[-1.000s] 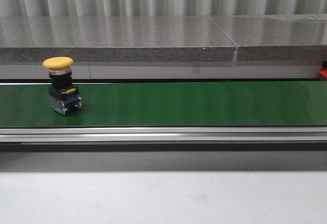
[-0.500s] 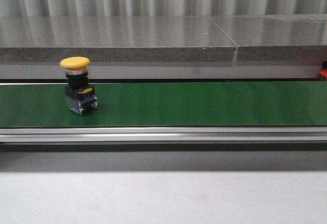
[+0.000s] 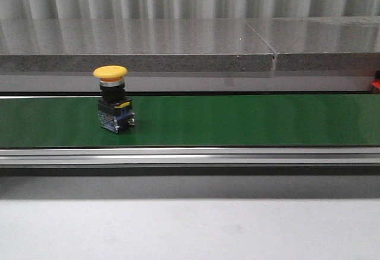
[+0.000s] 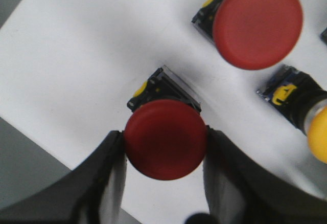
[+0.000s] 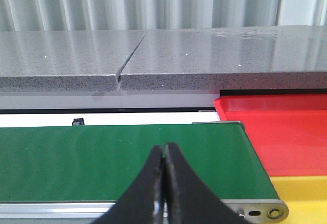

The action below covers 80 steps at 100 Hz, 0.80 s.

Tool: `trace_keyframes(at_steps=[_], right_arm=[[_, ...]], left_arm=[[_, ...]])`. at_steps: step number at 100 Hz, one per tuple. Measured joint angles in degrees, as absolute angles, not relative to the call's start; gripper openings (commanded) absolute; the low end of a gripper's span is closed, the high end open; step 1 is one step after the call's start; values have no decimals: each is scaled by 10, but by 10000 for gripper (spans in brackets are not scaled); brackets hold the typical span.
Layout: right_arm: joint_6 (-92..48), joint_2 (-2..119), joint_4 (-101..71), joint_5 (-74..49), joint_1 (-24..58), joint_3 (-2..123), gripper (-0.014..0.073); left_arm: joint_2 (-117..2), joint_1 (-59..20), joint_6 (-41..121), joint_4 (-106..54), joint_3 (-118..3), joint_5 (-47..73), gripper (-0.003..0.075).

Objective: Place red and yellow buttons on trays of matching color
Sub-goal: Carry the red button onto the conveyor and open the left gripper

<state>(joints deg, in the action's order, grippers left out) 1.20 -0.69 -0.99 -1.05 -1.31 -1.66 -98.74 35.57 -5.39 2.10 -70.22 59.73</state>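
One yellow button [image 3: 113, 101]: upright on green belt [image 3: 249, 120]; rigid, top-heavy, probably best gripped at black body.
Left gripper [image 4: 164, 147]: fingers flank red button [image 4: 165, 138], clamped or not, cannot tell.
Right gripper [image 5: 164, 170]: jaws together, empty.

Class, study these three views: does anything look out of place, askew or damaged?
Nothing stands out. The yellow button stands upright on the green belt. The left gripper brackets an upright red button; the red tray looks intact.

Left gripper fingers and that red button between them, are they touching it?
Touching. In the left wrist view both fingers press against the red button cap's sides, with no gap showing.
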Motion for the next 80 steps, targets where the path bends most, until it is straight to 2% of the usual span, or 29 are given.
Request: trace_keyframes(at_steps=[32,80], right_arm=[[12,-7,-10,-10,-13,-17,-69],[12,-7,-10,-10,-13,-17,-69]], left_arm=[[-899,340,-50,10,-706,613,91],[-871,198,-10,0,-752,636,91]])
